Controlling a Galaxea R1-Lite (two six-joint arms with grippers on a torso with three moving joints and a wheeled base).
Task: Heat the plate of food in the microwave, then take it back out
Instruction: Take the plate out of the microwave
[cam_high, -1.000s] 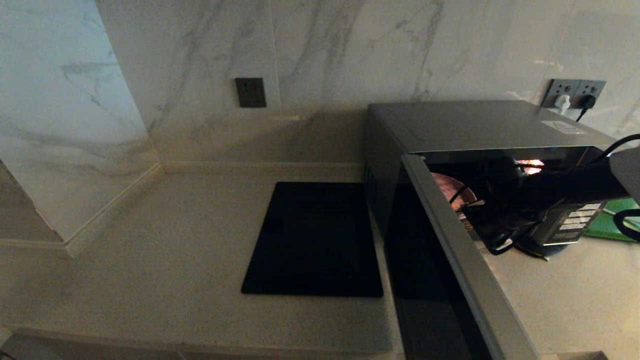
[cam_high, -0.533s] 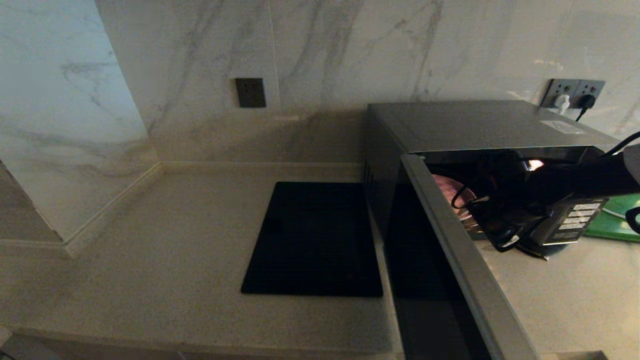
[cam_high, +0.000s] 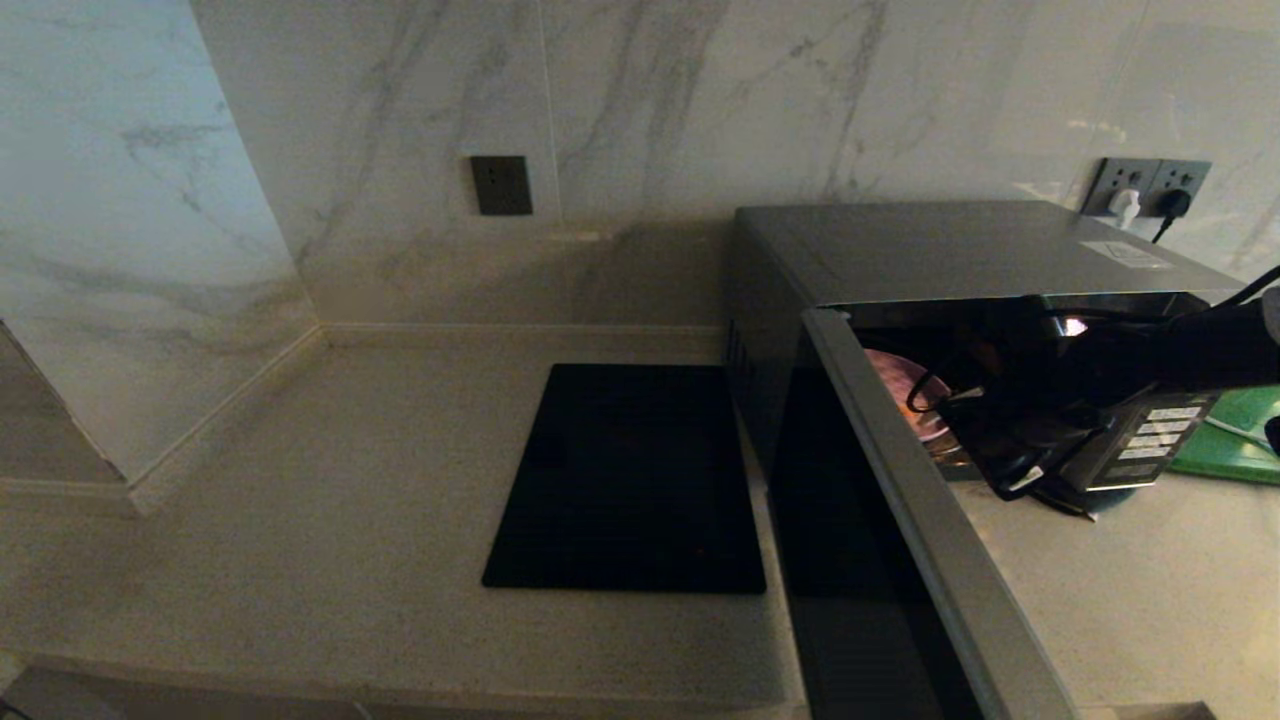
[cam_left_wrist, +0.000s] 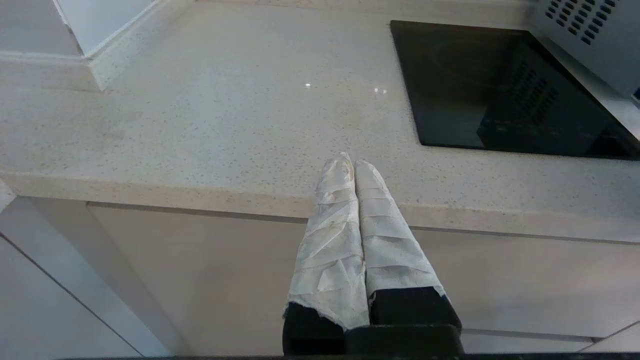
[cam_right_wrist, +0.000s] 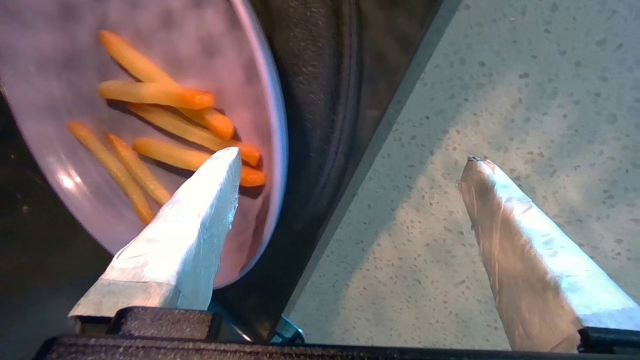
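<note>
Plate of food (cam_right_wrist: 150, 125), a small round lavender-pink dish bearing orange-yellow fry-like sticks, is seen lying inside the large dark grey boxy microwave (cam_high: 960, 250), just within its opening beside the swung-out black glass door (cam_high: 870, 560). At that opening the right gripper (cam_right_wrist: 350, 165) is held spread wide and empty, one cloth-wrapped finger over the dish's near rim, the other over the speckled counter (cam_right_wrist: 500, 75) outside. A clean pick-up is best made if the rim is brought between the fingers before closing and the dish kept level; the left gripper (cam_left_wrist: 354, 167) is parked pressed together at the counter edge, well apart from the microwave.

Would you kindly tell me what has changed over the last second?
Little: the right gripper at the dark grey microwave's mouth rose slightly and stayed open, one finger over the lavender-pink plate of fries, gripping nothing. The door stayed open; the left gripper stayed shut.
</note>
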